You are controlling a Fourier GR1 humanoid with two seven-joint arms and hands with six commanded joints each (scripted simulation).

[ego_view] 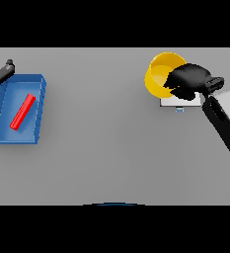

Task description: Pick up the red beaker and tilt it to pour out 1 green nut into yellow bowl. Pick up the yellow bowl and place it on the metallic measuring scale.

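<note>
The right hand (189, 80) sat at the far right of the tabletop (106, 148), its dark fingers curled over the near right rim of the yellow bowl (161, 74) and clamped on it. The white and grey arm (225, 118) ran down and away toward the right edge. The bowl looked tipped a little, its open mouth facing up and toward the left, the inside bright yellow; whether anything lay in it I could not tell. Right under the hand and the bowl's lower edge sat the pale, flat scale (179, 103), only a strip of it showing beneath the fingers, and the bowl seemed to be over it or on it, though I could not tell if they touched.

Well apart, across the grey tabletop on the far left, lay a blue tray (37, 106) with low walls. Inside it rested a long red piece (22, 112), lying slantwise. Just beyond the tray's far left corner, the left hand (2, 73) showed dark, its fingers too small to judge.
</note>
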